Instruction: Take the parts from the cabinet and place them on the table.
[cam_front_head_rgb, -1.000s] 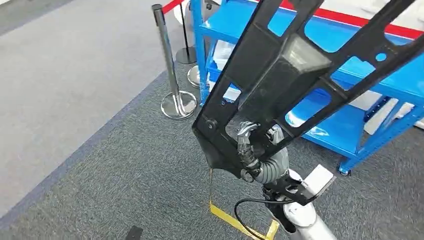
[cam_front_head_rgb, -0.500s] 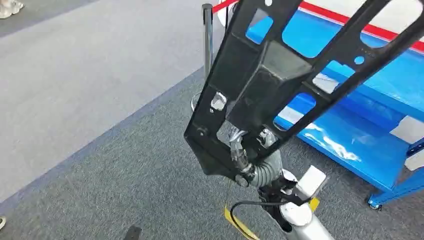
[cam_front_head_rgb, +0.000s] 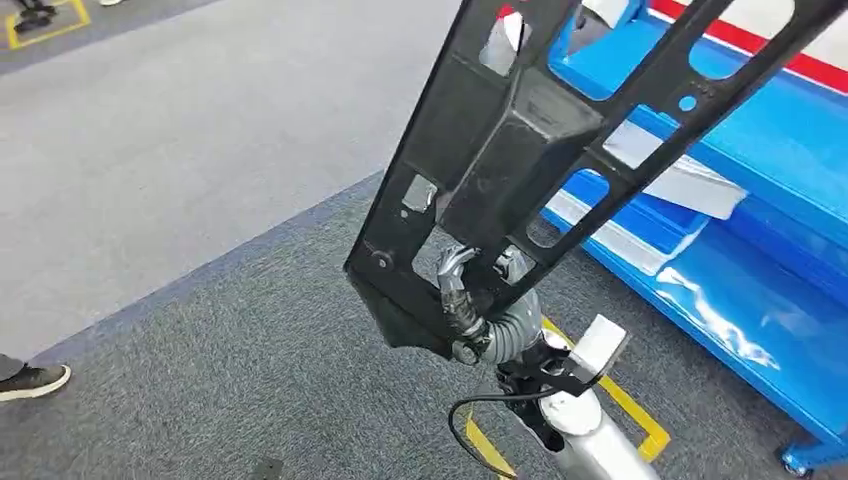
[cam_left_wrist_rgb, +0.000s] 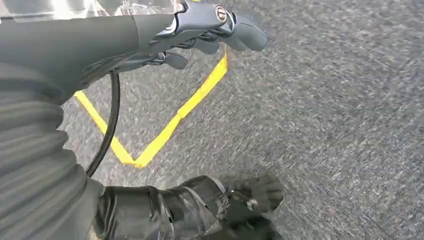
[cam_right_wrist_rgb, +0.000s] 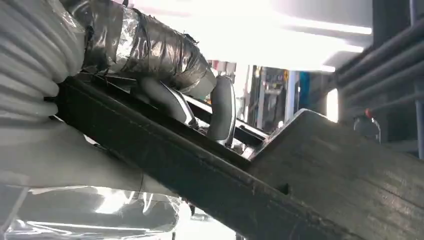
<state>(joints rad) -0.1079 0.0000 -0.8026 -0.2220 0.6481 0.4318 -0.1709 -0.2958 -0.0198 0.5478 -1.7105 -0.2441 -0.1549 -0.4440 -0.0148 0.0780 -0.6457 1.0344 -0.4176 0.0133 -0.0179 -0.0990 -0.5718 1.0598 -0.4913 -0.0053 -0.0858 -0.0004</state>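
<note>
From the head view the ground is dark grey carpet (cam_front_head_rgb: 250, 350) meeting a paler grey floor (cam_front_head_rgb: 180, 150) toward ten o'clock, with yellow tape (cam_front_head_rgb: 610, 395) marking a box at five o'clock and a blue metal shelving unit (cam_front_head_rgb: 760, 200) filling the two to four o'clock side; a person's dark shoe (cam_front_head_rgb: 35, 380) sits at the nine o'clock edge. The right hand (cam_front_head_rgb: 470, 295) near the centre grips the lower end of a large black frame part (cam_front_head_rgb: 530, 140), which rises tilted toward one o'clock, well above the carpet and in front of the shelves. In the left wrist view, the left hand (cam_left_wrist_rgb: 200, 35) hangs over the carpet and a yellow tape corner, fingers (cam_left_wrist_rgb: 247, 35) nearly straight and holding nothing. In the right wrist view, the right hand's pale fingers (cam_right_wrist_rgb: 222, 107) wrap over a bar of the black frame part (cam_right_wrist_rgb: 310, 175), clamping it
</note>
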